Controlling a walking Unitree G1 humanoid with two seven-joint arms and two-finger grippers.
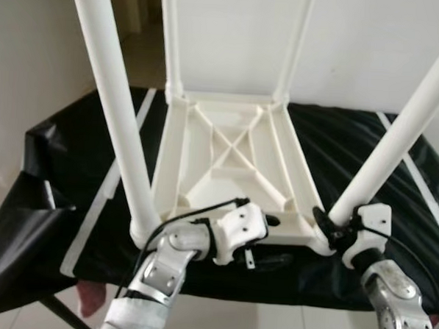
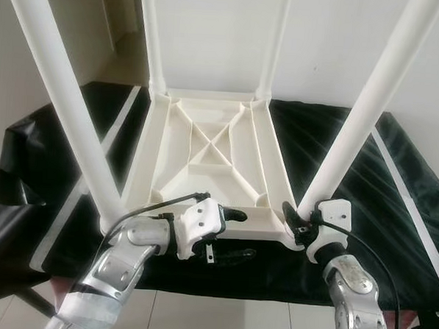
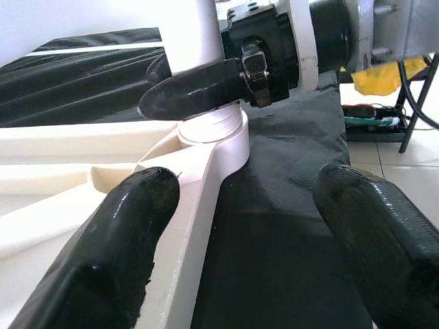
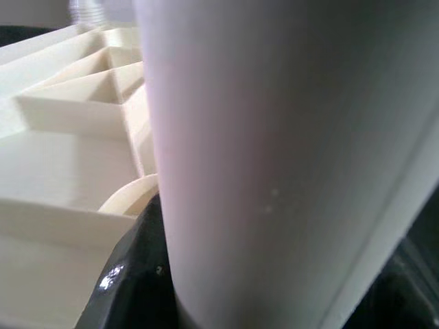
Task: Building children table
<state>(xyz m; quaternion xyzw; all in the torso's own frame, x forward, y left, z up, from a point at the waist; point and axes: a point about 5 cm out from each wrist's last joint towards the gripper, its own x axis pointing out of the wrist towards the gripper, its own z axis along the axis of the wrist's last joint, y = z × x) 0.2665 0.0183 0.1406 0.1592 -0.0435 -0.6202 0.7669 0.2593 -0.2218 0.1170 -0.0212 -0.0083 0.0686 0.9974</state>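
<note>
A white plastic children's table (image 1: pixel 234 161) lies upside down on a black-covered surface, its ribbed underside facing up and its legs pointing upward. My right gripper (image 1: pixel 332 228) is shut on the near right leg (image 1: pixel 398 137) just above its socket; that leg (image 4: pixel 274 137) looms close in the right wrist view, with a black finger (image 4: pixel 134 274) pressed against it. My left gripper (image 1: pixel 269 241) is open at the table's near edge, one finger (image 3: pixel 103 253) over the white rim and the other finger (image 3: pixel 377 233) over the black cloth. The near left leg (image 1: pixel 112 107) stands in its corner socket.
The black cloth (image 1: pixel 352 153) with white strips (image 1: pixel 104 195) covers the work surface and hangs down at the left. A pale wall (image 1: pixel 373 47) rises behind. Light floor tiles (image 2: pixel 219 319) lie below, with a yellow item (image 3: pixel 391 68) beyond the surface's edge.
</note>
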